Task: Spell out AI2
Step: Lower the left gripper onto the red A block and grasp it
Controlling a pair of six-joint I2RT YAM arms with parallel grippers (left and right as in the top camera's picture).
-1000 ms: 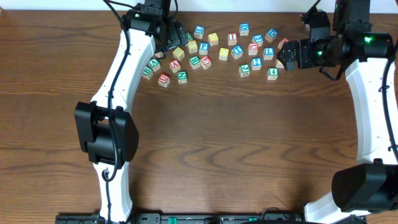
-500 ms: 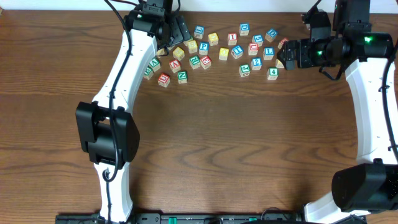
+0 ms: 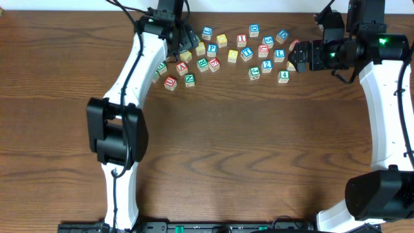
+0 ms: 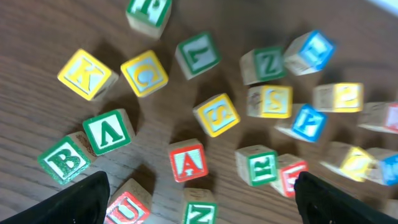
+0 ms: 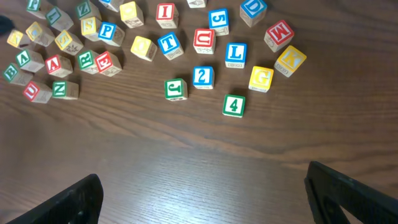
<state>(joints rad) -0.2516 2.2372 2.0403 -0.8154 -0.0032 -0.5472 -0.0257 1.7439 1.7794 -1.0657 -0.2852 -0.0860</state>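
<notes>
The red A block lies in the left part of the block cluster, just ahead of my left gripper, which is open and empty above it. The A also shows from overhead and in the right wrist view. The red I block sits at the cluster's far edge. The blue 2 block lies near the right side. My right gripper is open and empty, held high at the cluster's right end.
Many other letter blocks crowd the back of the wooden table. A green N, red U and green R ring the A. A green J, green 4 and yellow G lie by the 2.
My left arm has shifted to the right over the left part of the cluster. The right arm and the blocks have not moved.
</notes>
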